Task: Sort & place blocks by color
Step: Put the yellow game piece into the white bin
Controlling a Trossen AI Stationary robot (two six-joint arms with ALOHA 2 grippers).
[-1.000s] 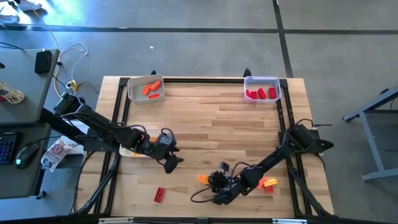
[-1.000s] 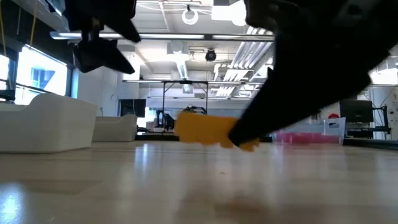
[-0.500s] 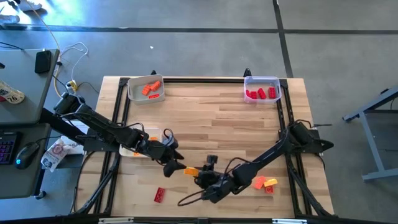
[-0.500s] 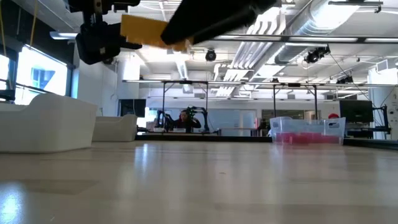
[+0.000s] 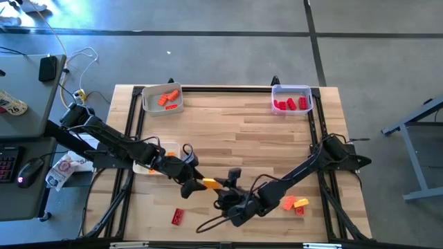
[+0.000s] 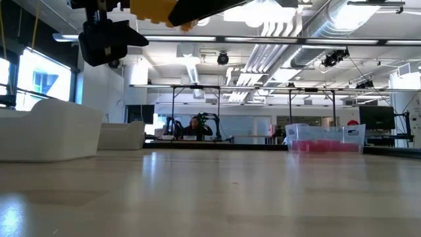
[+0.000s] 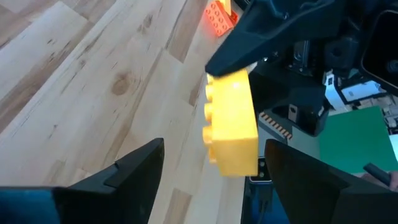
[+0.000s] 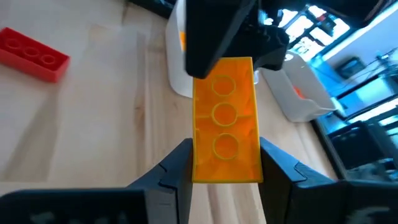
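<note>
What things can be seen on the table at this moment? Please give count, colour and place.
table: one, light wood
white tray: one, top left corner, orange blocks inside
second white tray: one, left side, under the left arm
clear tray: one, top right corner, red blocks inside
red block: one, loose, bottom left
loose blocks: few, orange, red and yellow, bottom right
held block: one, yellow-orange, lifted
right gripper: shut on held block
left gripper: open, at the held block's other end

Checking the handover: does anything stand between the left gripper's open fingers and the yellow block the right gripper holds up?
Nothing visible does. The yellow block, clamped in the right gripper, hangs above the table just ahead of the open left gripper, with its near end already between the open fingertips.
</note>
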